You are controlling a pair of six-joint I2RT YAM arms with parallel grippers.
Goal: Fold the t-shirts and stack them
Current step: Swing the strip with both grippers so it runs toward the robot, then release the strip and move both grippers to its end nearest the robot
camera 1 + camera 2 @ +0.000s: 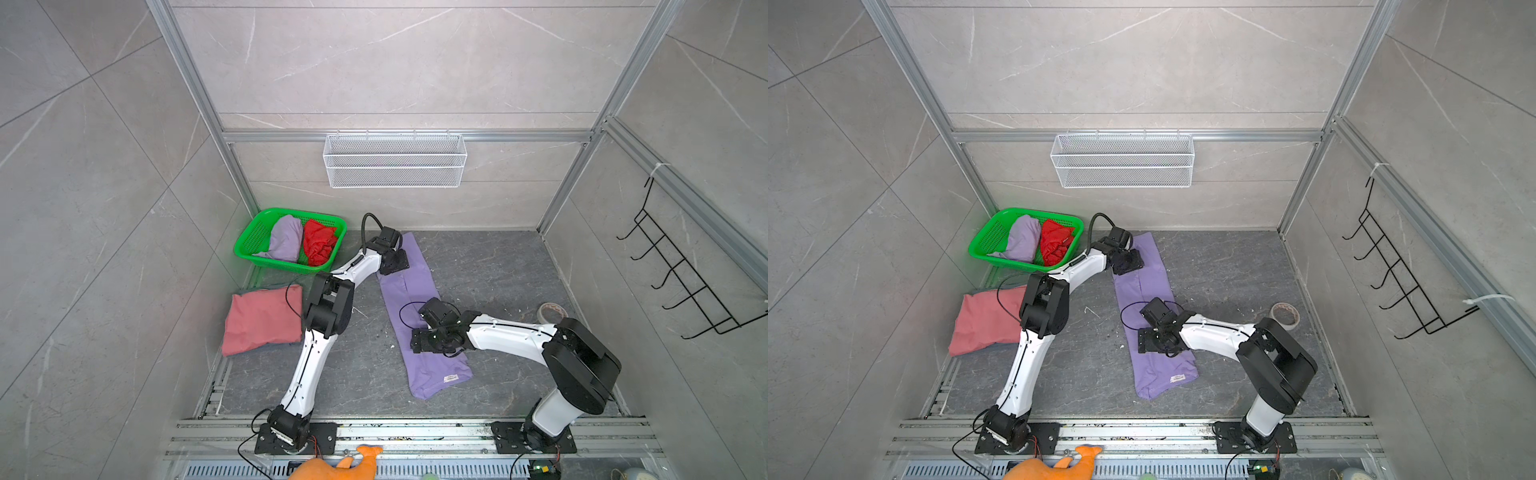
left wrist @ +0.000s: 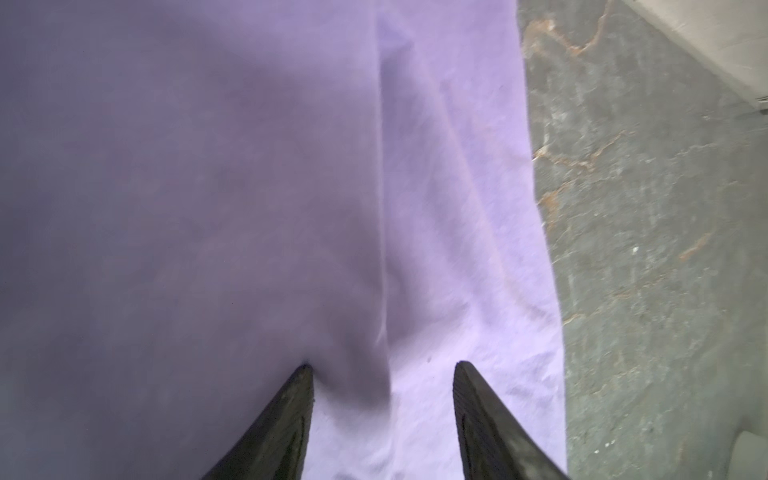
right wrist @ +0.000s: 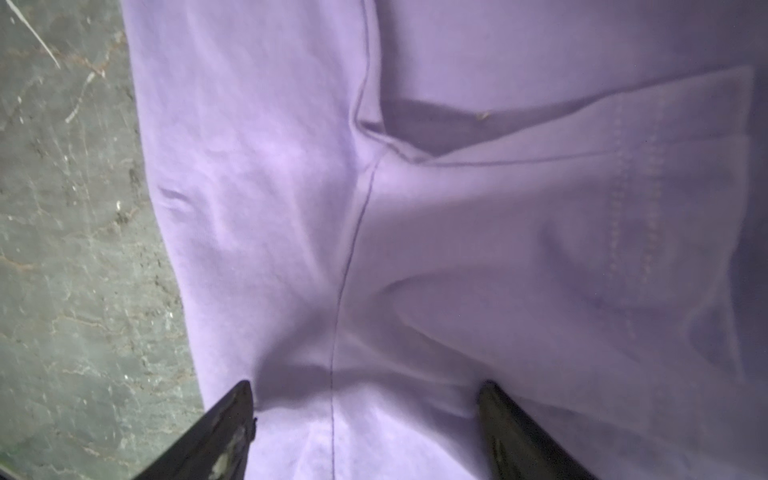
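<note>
A lavender t-shirt [image 1: 432, 374] [image 1: 1163, 374] lies on the dark table as a long narrow strip, folded lengthwise. My left gripper [image 1: 394, 264] [image 1: 1128, 262] is over its far end. In the left wrist view it [image 2: 382, 365] is open, both fingertips down on the cloth [image 2: 249, 187]. My right gripper [image 1: 417, 343] [image 1: 1148, 341] is over the strip's near half. It [image 3: 365, 384] is open, its tips either side of a seam and sleeve fold [image 3: 540, 208]. A dusty-pink t-shirt [image 1: 262, 320] [image 1: 984, 324] lies folded at the left. Another lavender t-shirt [image 1: 286, 239] and a red one [image 1: 318, 245] sit crumpled in the green basket [image 1: 249, 249].
A white wire basket [image 1: 395, 160] hangs on the back wall. A tape roll [image 1: 550, 311] lies by the right arm. An orange plush toy [image 1: 340, 463] sits at the front rail. A black hook rack [image 1: 681, 282] is on the right wall.
</note>
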